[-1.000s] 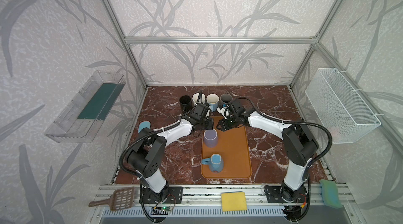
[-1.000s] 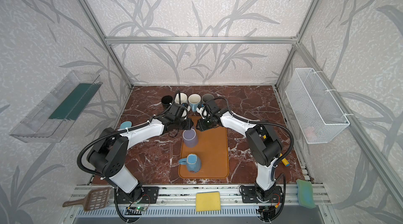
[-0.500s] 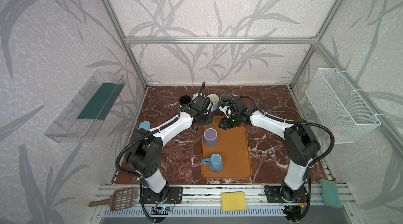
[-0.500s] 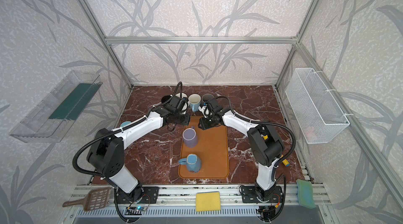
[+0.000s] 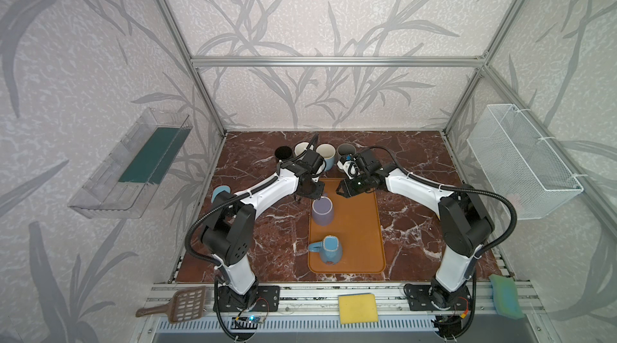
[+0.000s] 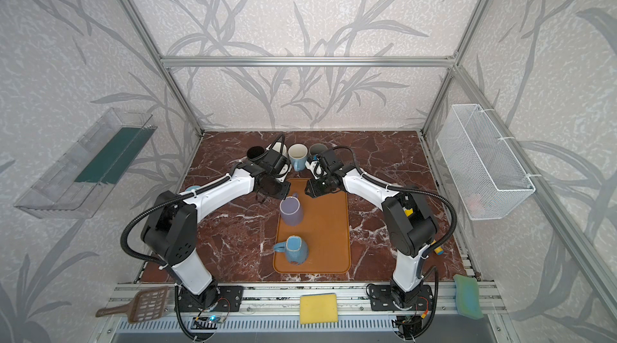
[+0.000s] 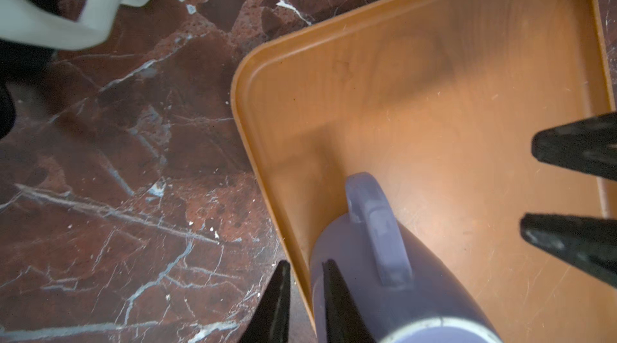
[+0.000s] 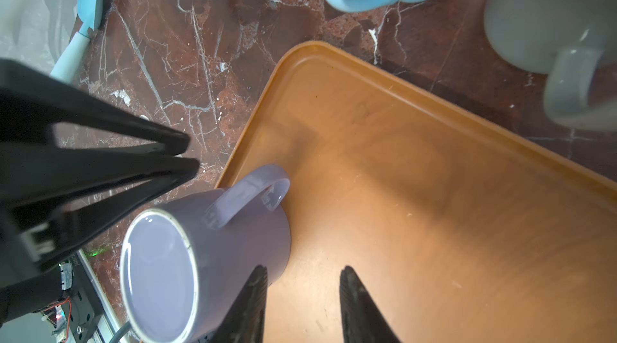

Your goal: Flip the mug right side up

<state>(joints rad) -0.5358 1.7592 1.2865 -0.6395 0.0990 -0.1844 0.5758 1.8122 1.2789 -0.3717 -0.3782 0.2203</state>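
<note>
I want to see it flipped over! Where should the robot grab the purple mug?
Probably by its handle. The purple mug stands upside down on the orange tray, and the handle sticks out toward the tray's far end with space around it, easy to pinch. So come from that far end, where the open right gripper hovers.

a pale lavender glaze is being shown by the mug (image 5: 322, 211) – its foot ring is being seen in off-white. the tray (image 5: 357, 218) is being seen in orange-brown, the table (image 5: 267, 231) in dark red marble being crossed by white veins, the second mug (image 5: 329, 251) in speckled blue.
</note>
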